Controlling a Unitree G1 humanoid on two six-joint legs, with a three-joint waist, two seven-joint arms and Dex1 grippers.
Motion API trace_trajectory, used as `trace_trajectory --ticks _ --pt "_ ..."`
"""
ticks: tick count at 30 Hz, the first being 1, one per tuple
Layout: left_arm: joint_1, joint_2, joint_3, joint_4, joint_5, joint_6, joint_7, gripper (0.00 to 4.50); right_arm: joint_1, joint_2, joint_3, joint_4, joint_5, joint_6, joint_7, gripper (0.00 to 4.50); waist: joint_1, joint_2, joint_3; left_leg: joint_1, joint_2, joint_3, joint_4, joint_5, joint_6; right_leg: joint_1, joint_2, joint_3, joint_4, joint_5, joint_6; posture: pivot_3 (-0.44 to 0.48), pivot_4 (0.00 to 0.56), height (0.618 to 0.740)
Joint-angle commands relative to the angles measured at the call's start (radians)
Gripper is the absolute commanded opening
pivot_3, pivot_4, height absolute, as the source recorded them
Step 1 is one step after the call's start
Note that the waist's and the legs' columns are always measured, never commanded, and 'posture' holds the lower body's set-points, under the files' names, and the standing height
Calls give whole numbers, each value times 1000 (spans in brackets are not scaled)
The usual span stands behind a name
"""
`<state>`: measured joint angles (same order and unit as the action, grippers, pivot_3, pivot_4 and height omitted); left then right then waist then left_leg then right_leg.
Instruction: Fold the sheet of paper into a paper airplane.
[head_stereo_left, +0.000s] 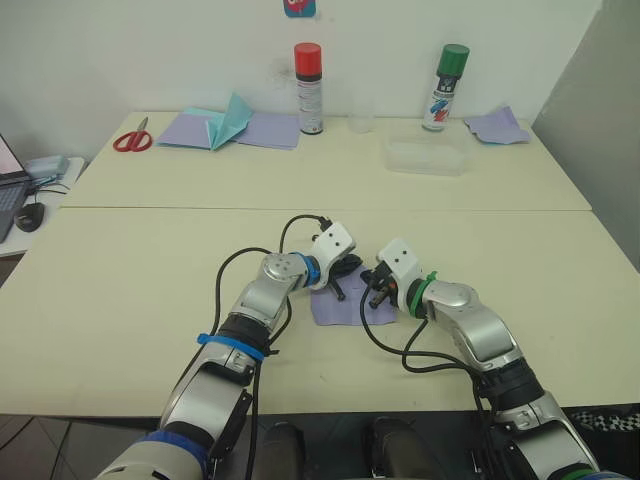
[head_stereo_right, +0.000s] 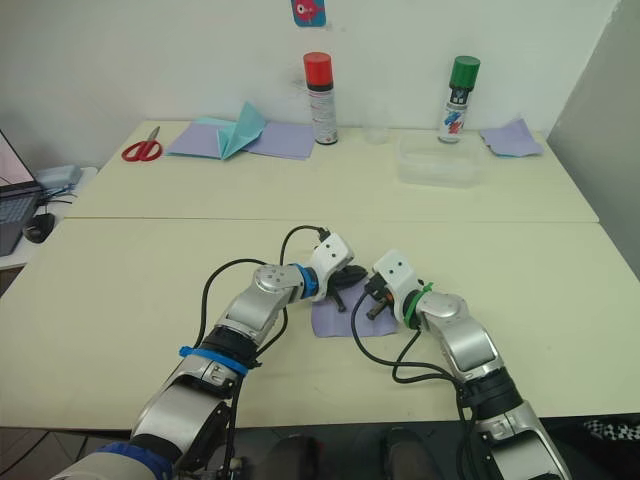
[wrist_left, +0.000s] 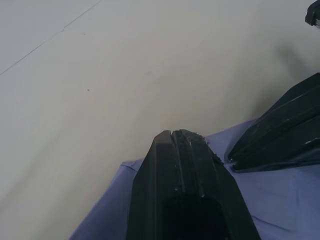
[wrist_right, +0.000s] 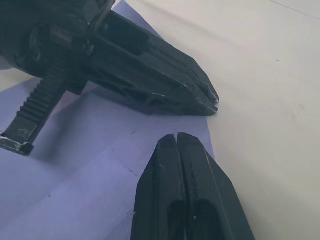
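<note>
both grippers, left gripper (head_stereo_left: 347, 272) and right gripper (head_stereo_left: 376, 291), pinched closed over the flat sheet of paper (head_stereo_left: 340, 308); roughly square, so no clear long axis.

silver arms, black cables, black gripper fingers (wrist_right: 187, 195), blue and green bands

Bright, even light; soft shadows

Wall (head_stereo_left: 150, 50): plain white, at 12 o'clock.
Tables (head_stereo_left: 120, 270): two cream tops, butted along one seam.
Partition (head_stereo_left: 600, 120): grey panel, at 2 o'clock.
Light: soft, even.
</note>
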<state>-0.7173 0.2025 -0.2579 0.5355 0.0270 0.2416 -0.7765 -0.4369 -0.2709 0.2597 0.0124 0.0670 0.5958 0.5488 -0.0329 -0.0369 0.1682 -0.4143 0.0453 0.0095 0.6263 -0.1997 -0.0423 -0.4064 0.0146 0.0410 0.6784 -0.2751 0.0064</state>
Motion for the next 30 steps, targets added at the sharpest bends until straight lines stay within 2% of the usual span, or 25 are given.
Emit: trace_trajectory --ticks 1,6,12,20,24,27,30 --pt "4 -8 -12 -72 -12 17 -25 0 28 4 24 -10 -11 11 -2 43 0 0 0 0 0 0 0 0 0 0 0 0 0 0 0 0 150 740" --pt "29 -6 -37 -34 23 9 -10 0 39 11 25 -21 -16 14 -7 43 0 0 0 0 0 0 0 0 0 0 0 0 0 0 0 0 150 740" --pt "5 13 -6 92 56 -27 78 0 48 5 21 -38 -16 14 -5 43 0 0 0 0 0 0 1 0 0 0 0 0 0 0 0 0 150 740" --pt "-18 109 33 173 63 -47 147 0 41 22 26 -33 -15 20 -15 43 -12 0 0 3 1 0 1 0 0 1 1 1 1 1 1 0 150 740" --pt "22 150 93 85 34 -53 190 0 28 30 28 -5 -21 7 -18 43 -25 0 0 3 2 1 0 0 0 1 1 1 1 1 1 0 150 740" --pt "101 145 172 -107 -50 -55 189 0 17 40 11 13 -15 -2 -24 43 -30 0 0 4 3 1 -1 0 0 1 1 2 1 1 1 0 150 740" --pt "204 141 227 -297 -132 16 167 0 10 40 -4 24 -10 -3 -23 43 -22 0 0 3 3 1 -1 0 0 0 0 2 1 0 0 0 150 740"
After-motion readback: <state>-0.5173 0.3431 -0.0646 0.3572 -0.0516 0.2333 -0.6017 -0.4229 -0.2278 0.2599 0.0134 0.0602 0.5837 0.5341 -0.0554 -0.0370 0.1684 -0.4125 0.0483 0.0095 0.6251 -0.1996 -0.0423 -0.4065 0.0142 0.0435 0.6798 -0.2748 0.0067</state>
